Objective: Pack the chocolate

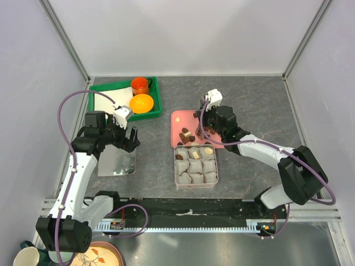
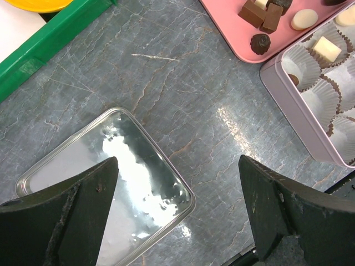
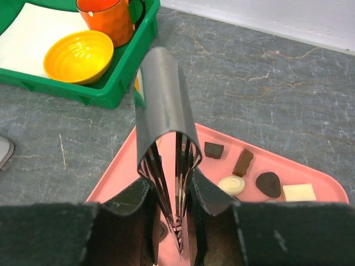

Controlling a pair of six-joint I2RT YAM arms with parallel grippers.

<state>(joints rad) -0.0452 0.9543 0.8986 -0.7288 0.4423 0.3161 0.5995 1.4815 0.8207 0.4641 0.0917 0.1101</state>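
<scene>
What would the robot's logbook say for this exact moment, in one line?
task: pack chocolate | right jaws: shut on tongs, above pink tray | left jaws: open, over silver lid | tin: partly filled

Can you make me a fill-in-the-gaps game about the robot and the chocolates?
1. The right gripper is squeezing a pair of metal ____.
2. The loose chocolate lies on a flat tray coloured ____.
3. The left gripper hangs over the shiny lid with its jaws ____.
4. The orange mug stands in a deep tray coloured ____.

Missing words: tongs, pink, open, green.
</scene>
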